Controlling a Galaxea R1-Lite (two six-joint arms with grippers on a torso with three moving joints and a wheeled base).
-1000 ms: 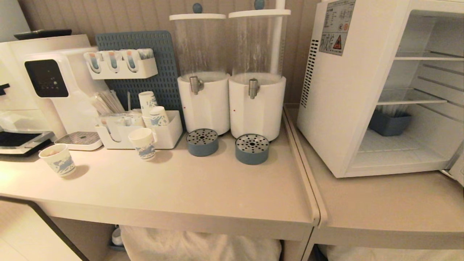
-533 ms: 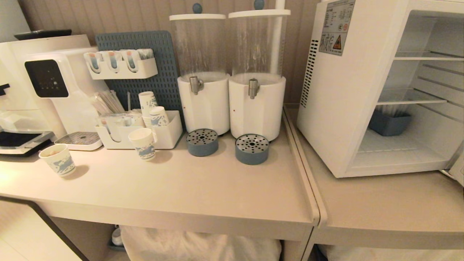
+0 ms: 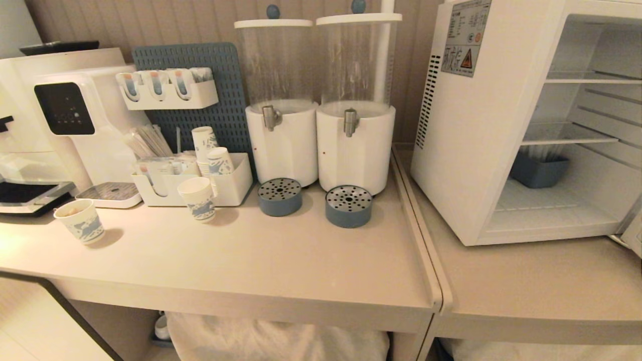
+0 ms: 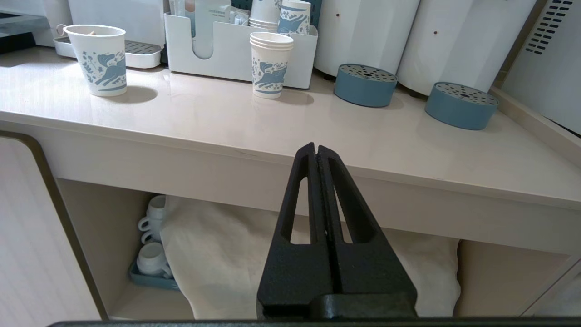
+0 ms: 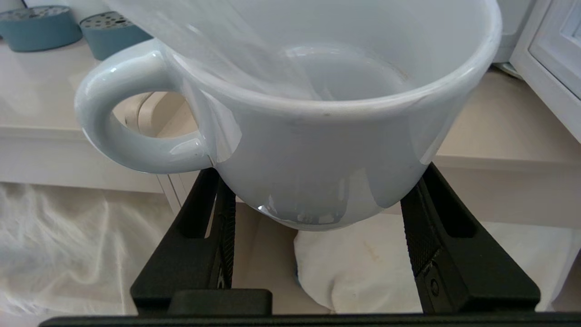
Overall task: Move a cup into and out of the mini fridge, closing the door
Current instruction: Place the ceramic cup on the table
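Right wrist view: the right pincer grips the white cup below the bench front edge; the left pincer is closed, empty.

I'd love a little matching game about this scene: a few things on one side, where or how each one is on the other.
Things:
1. cup
2. mini fridge
3. left gripper
4. blue drip trays

States:
A. under the dispenser taps
B. shut, holding nothing
C. between the right gripper fingers
D. stands open

Pairs: 1-C, 2-D, 3-B, 4-A
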